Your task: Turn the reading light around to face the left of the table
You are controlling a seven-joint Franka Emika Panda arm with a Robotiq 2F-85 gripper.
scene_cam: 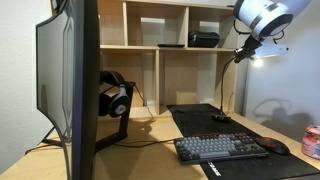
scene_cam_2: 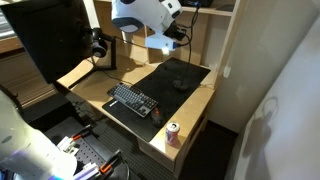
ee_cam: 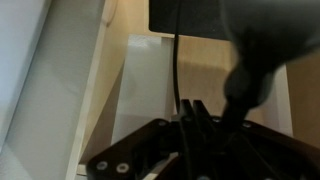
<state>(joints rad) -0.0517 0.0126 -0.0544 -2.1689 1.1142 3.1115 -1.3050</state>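
Tool (ee_cam: 192,105) pinched shut on thin neck of the reading light (scene_cam: 242,56); black box (scene_cam: 203,39) in upper shelf unit (scene_cam: 158,70) compartment.

You are at an office desk: on the table (scene_cam: 150,130) a keyboard (scene_cam: 220,148) lies on a dark mat (scene_cam: 205,115), with a mouse (scene_cam: 276,147) just beside it and a large monitor (scene_cam: 70,80) standing off its other end. Behind the keyboard are headphones (scene_cam: 116,97) on a stand and a light-wood shelf (scene_cam: 170,47) against the wall, and a can (scene_cam: 311,142) stands near the keyboard's mouse end.
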